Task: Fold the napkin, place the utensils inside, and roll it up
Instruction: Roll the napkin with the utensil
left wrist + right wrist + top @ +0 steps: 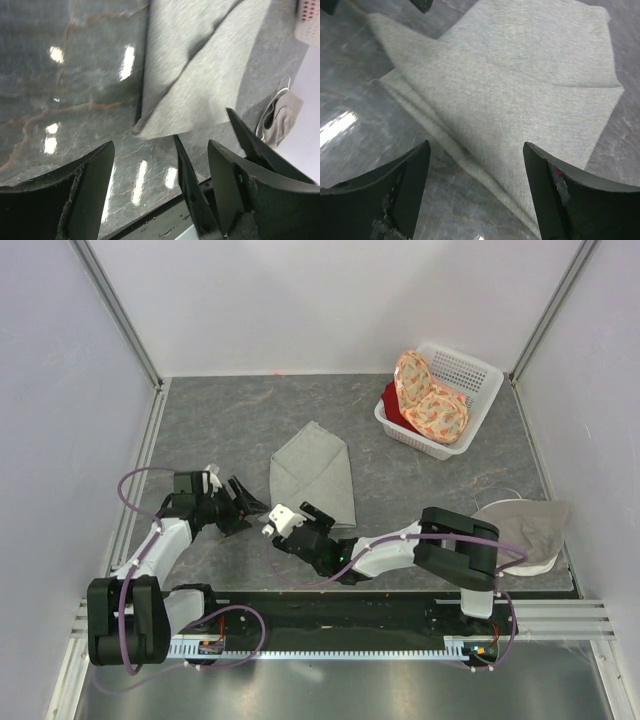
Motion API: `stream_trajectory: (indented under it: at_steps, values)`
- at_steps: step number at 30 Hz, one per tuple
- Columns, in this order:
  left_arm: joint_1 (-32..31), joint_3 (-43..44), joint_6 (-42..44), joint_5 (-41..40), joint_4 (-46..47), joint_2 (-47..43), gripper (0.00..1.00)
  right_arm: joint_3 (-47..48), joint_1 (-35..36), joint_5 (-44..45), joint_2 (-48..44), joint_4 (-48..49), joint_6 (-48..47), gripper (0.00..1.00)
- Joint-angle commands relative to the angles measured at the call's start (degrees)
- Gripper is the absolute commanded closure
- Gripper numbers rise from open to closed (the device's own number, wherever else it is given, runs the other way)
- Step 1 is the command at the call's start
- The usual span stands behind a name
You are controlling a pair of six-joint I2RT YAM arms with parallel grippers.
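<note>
The napkin (315, 472) lies flat about the middle of the grey marbled table (220, 420), folded over on itself, with a slanting flap across its upper layer. The left gripper (243, 503) sits low at the napkin's 8 o'clock, jaws spread and nothing between them; in its own camera the left gripper (160, 150) is over bare table, with the near corner of the napkin (200, 65) just ahead. The right gripper (320, 520) is at the napkin's 6 o'clock, close to the near edge. Its wrist view shows the right gripper (476, 147) released too, jaws wide apart above the napkin (520, 75), which lies loose under them with no pinch on it. A white basket (490, 380) stands at 2 o'clock on the table, holding orange floral cloths (430, 400) and something red (392, 405). A beige cloth (525, 530) is heaped at 4 o'clock, well apart from the napkin.
</note>
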Motion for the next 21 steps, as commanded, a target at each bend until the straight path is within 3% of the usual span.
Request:
stream_trajectory:
  at_steps: [1,4,9,14,21]
  values:
    - [-0.1,-2.5,-4.0,-1.8,4.7,-1.0,0.18,-5.4,0.1,-9.5,-9.4,-0.3,3.8,0.16]
    - [-0.1,-3.2,-5.0,-3.2,6.9,-1.5,0.17,-7.7,-0.6,-11.9,-16.7,-3.1,7.2,0.16]
    - [-0.3,-3.4,-5.4,-3.7,9.0,0.0,0.18,-6.5,-11.6,-22.0,-23.6,-14.2,18.6,0.18]
    - [-0.6,-4.2,-5.4,-3.6,10.1,1.0,0.18,-1.6,-24.0,-30.6,-22.7,-26.5,28.1,0.22]
    - [-1.1,-4.8,-5.1,-3.8,10.5,1.0,0.18,-1.8,-30.4,-39.4,-18.5,-30.0,31.1,0.26]
